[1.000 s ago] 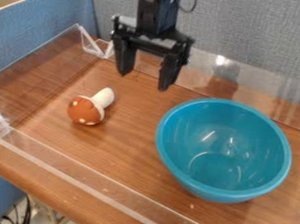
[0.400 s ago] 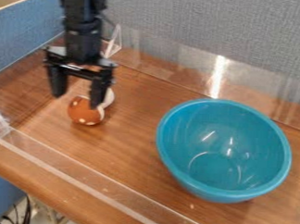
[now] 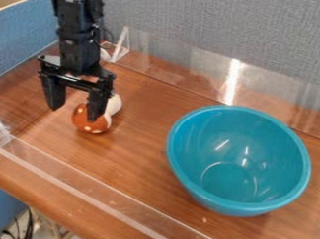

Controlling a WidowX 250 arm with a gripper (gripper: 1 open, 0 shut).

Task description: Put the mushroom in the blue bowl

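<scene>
1. Mushroom lies on its side on the wooden worktop, left of centre, its reddish-brown cap turned toward the camera and its cream stem pointing away toward the upper right.
2. Right of it and well apart, the blue bowl sits upright on the worktop, glossy inside and holding nothing.
3. A low clear plastic wall runs along the near edge of the worktop, in front of both things.
4. The black hand hangs right over the mushroom, pointing straight down, with its fingers spread wide apart.
5. One finger stands to the left of the cap; the other comes down in front of the mushroom, partly hiding where the cap meets the stem.
6. The mushroom lies between and just below the fingertips; whether either one touches it cannot be told from this view, and nothing is gripped.
7. Behind the hand the arm rises upright in front of a grey back panel, with a blue panel to the far left.
</scene>
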